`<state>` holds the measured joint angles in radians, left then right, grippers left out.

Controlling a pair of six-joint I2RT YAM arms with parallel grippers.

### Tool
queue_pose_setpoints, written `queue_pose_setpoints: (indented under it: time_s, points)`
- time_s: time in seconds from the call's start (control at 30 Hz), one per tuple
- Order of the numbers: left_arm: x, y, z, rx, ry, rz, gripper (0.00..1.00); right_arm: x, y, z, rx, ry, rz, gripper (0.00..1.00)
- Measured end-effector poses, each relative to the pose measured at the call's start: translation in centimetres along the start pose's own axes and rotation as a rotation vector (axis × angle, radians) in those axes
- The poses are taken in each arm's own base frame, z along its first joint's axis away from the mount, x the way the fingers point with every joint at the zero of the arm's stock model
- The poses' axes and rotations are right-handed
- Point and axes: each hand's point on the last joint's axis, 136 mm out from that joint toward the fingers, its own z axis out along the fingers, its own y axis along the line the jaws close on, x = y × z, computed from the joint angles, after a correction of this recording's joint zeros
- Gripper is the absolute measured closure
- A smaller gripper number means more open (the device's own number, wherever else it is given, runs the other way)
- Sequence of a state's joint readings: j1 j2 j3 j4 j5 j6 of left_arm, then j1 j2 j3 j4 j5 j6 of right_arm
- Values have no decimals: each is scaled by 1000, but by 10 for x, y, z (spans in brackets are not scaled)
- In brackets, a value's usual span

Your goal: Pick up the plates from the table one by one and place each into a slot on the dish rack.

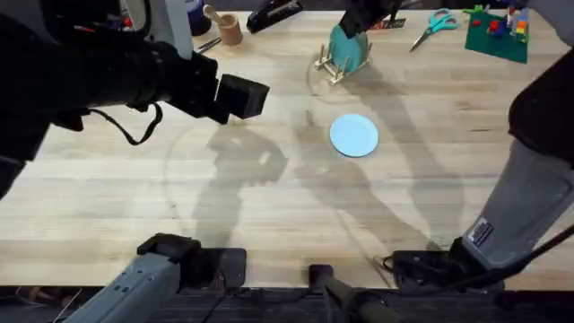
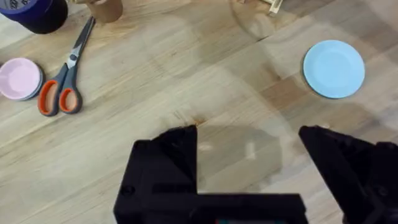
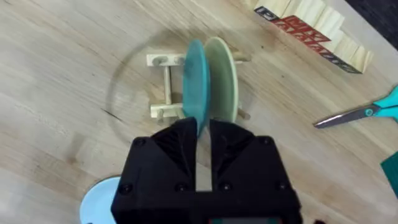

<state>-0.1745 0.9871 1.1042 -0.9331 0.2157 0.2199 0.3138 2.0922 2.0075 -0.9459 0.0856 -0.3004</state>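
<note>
The right gripper [image 3: 203, 146] was letting go of the turquoise plate's rim, leaving it on edge in the dish rack [image 3: 166, 87] between the pegs beside the cream-yellow plate [image 3: 221, 78] (already standing there). The sky-blue plate [image 1: 354, 135] lay flat on the table [image 1: 269, 224], near the rack, awaiting its turn. The left gripper [image 2: 249, 162] hovered with fingers spread, empty. Pale planks carried scissors [image 2: 65, 74] and clutter along the far edge.

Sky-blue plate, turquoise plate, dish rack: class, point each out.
sky-blue plate [image 1: 354, 135], overhead view, centre of its face.
turquoise plate [image 3: 194, 78], right wrist view, its upright face.
dish rack [image 3: 166, 84], right wrist view, a peg.
</note>
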Motion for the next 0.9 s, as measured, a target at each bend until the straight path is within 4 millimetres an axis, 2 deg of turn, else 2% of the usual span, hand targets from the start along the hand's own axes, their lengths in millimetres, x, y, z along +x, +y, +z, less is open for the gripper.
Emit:
queue_pose_setpoints:
  time_s: [0.5, 0.67, 0.77, 0.9]
  points:
    - [0, 0, 0, 0, -1, 0, 7, 6, 3, 0, -9, 26, -4, 843]
    - [-3, 1, 0, -3, -12, 3, 7, 6, 8, -3, -8, 31, -16, 781]
    - [-6, 1, 0, -5, -23, 5, 7, 5, 10, -19, 6, 20, -25, 738]
    - [-7, 1, 0, -6, -26, 6, 7, 6, 11, -61, 20, -16, -31, 514]
